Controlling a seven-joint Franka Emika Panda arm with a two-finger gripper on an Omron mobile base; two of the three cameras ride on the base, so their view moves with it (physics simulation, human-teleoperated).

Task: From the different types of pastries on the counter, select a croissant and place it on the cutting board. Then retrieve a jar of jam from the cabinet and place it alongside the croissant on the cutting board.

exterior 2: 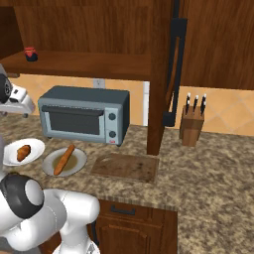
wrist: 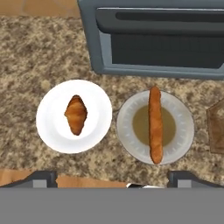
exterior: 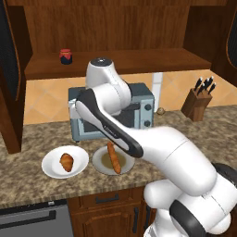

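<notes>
The croissant (wrist: 76, 114) lies in the middle of a white plate (wrist: 51, 131) on the counter (wrist: 39, 52), its tapered ends pointing toward and away from the toaster oven (wrist: 153, 39) behind it; nothing touches it. Just beside that plate, on the side nearer the cutting board, sits a second plate (wrist: 183, 127), grey-rimmed with a tan centre, and the long bread stick (wrist: 155, 124) lies across it from rim to rim. The two plates are close but their rims stay apart. My pincer (wrist: 113, 177) hangs above both plates with its jaws spread wide and nothing between them (one dark fingertip (wrist: 41, 178) rises at the lower left of the hand view, its mate at the lower right). A corner of the cutting board (wrist: 216, 127) shows at the right edge of the hand view; from the right base view I see it flat on the counter, beside the bread-stick plate, bare. The jar of jam (exterior: 65, 56) stands upright on the shelf of the cabinet (exterior: 139, 60), toward its left end, well above the toaster oven. Farther right a knife block (exterior: 198, 102) stands against the tiled wall
</notes>
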